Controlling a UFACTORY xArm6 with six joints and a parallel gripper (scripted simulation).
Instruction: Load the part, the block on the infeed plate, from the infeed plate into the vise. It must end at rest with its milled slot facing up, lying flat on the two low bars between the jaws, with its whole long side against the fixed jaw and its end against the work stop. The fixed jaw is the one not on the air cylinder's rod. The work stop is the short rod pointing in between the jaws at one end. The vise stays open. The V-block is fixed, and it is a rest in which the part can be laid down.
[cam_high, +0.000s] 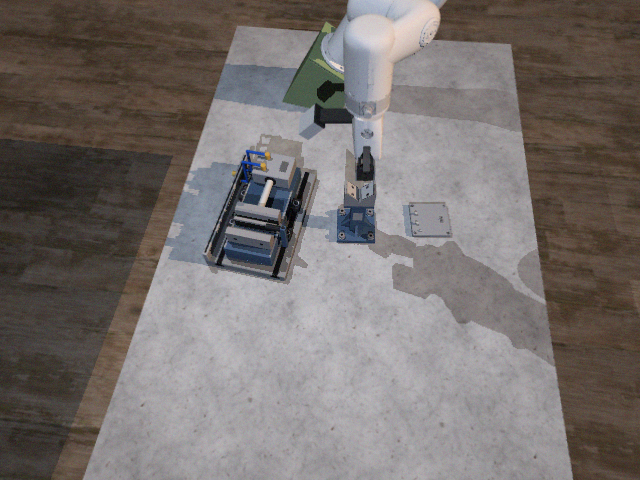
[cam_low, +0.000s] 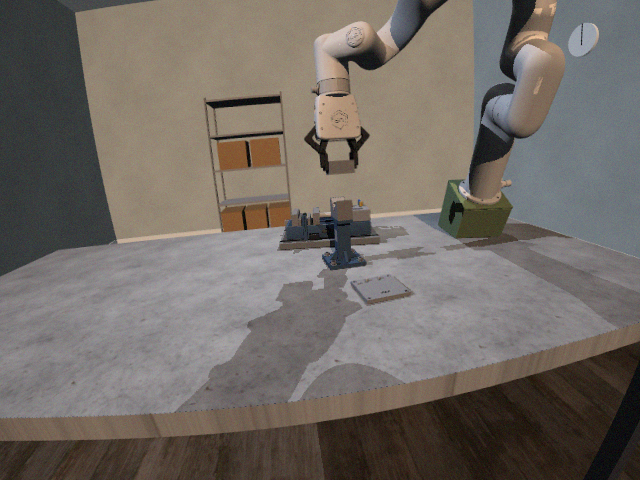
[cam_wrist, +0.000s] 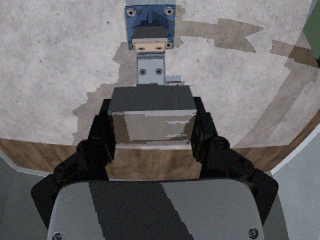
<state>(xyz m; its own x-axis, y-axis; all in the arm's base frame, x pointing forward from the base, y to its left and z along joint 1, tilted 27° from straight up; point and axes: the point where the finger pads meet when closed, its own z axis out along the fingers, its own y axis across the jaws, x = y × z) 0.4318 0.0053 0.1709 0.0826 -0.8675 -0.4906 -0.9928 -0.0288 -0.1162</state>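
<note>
My gripper (cam_low: 338, 164) is shut on the part (cam_low: 341, 166), a grey block, and holds it high in the air above the blue V-block stand (cam_low: 342, 235). In the wrist view the part (cam_wrist: 155, 126) sits between the black fingers, with the V-block (cam_wrist: 151, 28) far below and ahead. In the overhead view the gripper (cam_high: 363, 171) hangs just behind the V-block (cam_high: 357, 214). The vise (cam_high: 262, 214) lies to the left of the V-block, jaws open. The infeed plate (cam_high: 429, 219) lies to the right, with nothing on it. I cannot tell which way the slot faces.
The arm's green base (cam_high: 315, 80) stands at the back of the table. A shelf with boxes (cam_low: 248, 162) stands against the far wall, off the table.
</note>
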